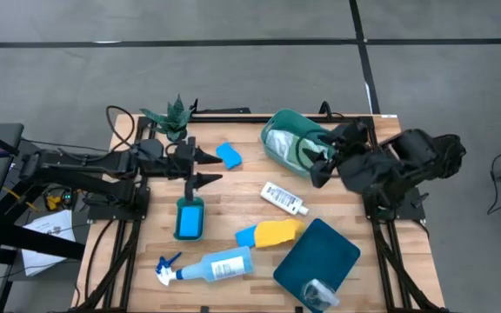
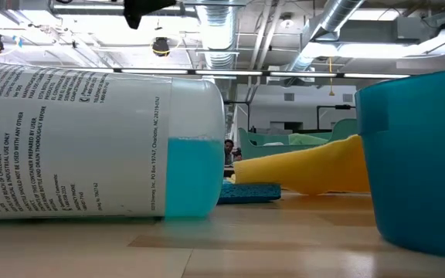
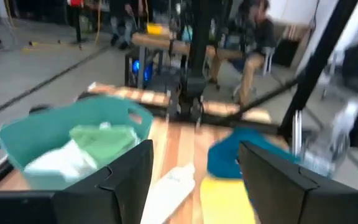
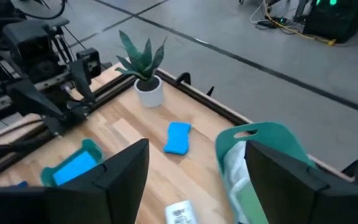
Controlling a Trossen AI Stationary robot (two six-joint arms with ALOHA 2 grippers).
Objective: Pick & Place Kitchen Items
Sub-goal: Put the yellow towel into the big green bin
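My left gripper [image 1: 205,167] hangs open above the table's left middle, holding nothing. My right gripper [image 1: 318,165] is open beside the teal tub [image 1: 278,130], which stands upright at the far right with white and green cloths [image 3: 86,146] inside. One blue sponge [image 1: 229,155] lies far of centre and another [image 1: 190,217] sits in a small teal tray. The white bottle [image 1: 283,198] lies on its side at mid-table. A yellow cloth [image 1: 278,232] rests against a third blue sponge [image 1: 246,236]. The spray bottle [image 1: 216,265] lies on its side near the front edge.
A potted plant [image 1: 172,117] stands at the far left corner. A dark teal container [image 1: 317,256] sits at the near right, with a clear cup [image 1: 318,293] at its near edge. Bare wood shows at mid-table between the sponges and the bottle.
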